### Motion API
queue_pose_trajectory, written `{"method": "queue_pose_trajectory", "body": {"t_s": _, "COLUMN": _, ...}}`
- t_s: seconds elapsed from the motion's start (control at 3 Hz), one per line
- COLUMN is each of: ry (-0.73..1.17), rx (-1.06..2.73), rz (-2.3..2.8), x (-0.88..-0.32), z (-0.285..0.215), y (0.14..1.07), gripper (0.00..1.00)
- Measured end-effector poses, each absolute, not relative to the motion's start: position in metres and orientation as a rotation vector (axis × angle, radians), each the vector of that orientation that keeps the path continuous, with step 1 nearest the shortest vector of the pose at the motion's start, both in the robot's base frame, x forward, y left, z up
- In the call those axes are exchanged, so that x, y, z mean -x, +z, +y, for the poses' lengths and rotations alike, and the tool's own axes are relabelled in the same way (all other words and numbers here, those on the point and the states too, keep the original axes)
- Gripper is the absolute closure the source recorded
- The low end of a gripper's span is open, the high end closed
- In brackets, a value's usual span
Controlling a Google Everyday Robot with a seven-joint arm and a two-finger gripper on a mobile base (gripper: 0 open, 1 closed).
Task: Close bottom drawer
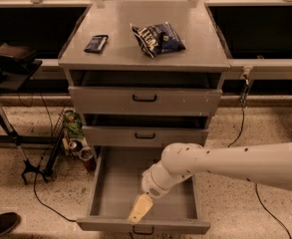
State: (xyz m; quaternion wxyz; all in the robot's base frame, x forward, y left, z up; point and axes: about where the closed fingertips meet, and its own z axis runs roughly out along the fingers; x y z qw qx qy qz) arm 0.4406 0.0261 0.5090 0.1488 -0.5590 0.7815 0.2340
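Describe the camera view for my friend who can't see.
A white robot arm reaches into the open bottom drawer of a grey cabinet, its claw near the drawer's front. A snack bag and dark packet lie on top.

Cabinet top (pixel 135 59): bears a flat packet (pixel 95 43) at its left and a snack bag (pixel 158 38) just right of centre, the two apart.
Top drawer (pixel 144 99): directly under the cabinet top, slightly out.
Middle drawer (pixel 144 135): below the top drawer, also slightly out.
Bottom drawer (pixel 116 183): lowest, pulled far out toward the camera over the floor.
Gripper (pixel 139 209): inside the bottom drawer's tray, near its front panel, about mid-width.
Arm (pixel 225 161): reaches in from the right, across the tray's right side.
Wire basket (pixel 73 136): on the floor left of the cabinet, beside the middle drawer.
Stand (pixel 6 128): further left of the basket.
Shoe (pixel 1 224): on the floor at the lower left.
Cable (pixel 242 113): hangs right of the cabinet.
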Motion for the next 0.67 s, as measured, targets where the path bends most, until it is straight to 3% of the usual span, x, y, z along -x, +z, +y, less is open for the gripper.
{"method": "queue_pose_trajectory", "body": {"t_s": 0.67, "ry": 0.725, "rx": 1.473, "rz": 2.349, "x": -0.447, "z": -0.014, "y": 0.462, "gripper": 0.0}}
